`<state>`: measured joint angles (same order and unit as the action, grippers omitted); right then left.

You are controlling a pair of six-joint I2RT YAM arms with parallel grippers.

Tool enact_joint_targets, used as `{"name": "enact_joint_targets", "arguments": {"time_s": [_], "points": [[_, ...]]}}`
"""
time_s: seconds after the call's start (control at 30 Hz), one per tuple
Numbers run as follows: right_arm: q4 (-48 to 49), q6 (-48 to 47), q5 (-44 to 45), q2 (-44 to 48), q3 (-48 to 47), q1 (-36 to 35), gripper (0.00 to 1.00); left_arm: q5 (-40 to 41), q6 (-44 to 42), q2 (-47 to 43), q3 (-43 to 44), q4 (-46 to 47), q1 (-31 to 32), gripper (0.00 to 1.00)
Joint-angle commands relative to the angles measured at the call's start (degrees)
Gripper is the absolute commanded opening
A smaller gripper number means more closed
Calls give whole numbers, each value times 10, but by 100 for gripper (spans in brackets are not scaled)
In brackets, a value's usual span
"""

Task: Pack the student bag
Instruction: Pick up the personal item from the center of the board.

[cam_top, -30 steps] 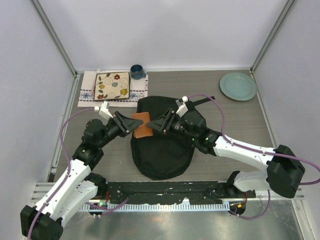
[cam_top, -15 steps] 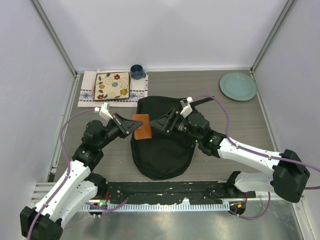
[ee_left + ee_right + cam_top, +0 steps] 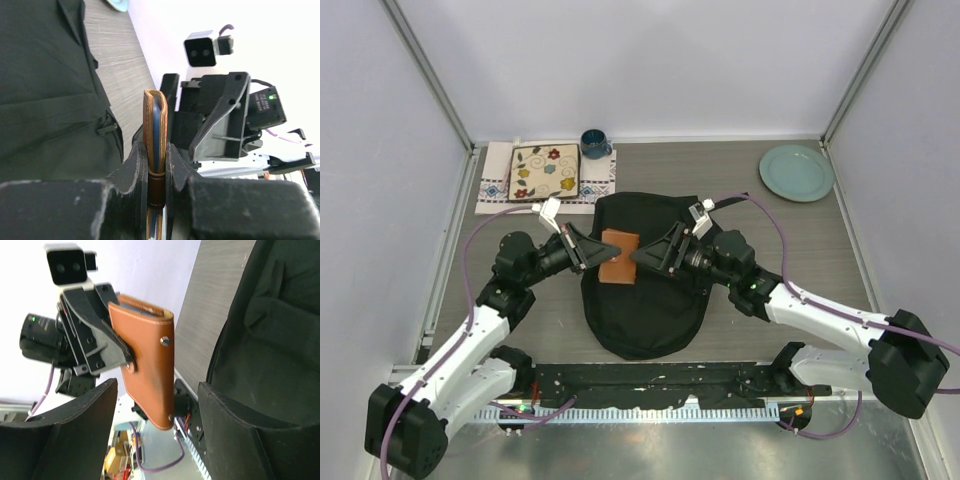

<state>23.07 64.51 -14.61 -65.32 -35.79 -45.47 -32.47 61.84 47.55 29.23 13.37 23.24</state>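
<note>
Student bag lay flat at centre of frame on table, between both arms. Left gripper was clamped narrowly on edge of brown leather wallet, holding it over bag's upper part. Right gripper was spread wide, gripping nothing, fingers flanking wallet with gap on each side. Floral plate on cloth sat upper left, blue mug just beside. Green plate sat upper right.
</note>
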Motion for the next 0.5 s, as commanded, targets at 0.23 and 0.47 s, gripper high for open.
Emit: {"name": "enact_joint_targets", "arguments": {"time_s": [0.23,0.47], "points": [[166,38,-90,15,55,4,61,-70,46,38,17,151,2,0],[196,38,-90,19,59,12,57,-100,57,54,13,169,3,0]]}}
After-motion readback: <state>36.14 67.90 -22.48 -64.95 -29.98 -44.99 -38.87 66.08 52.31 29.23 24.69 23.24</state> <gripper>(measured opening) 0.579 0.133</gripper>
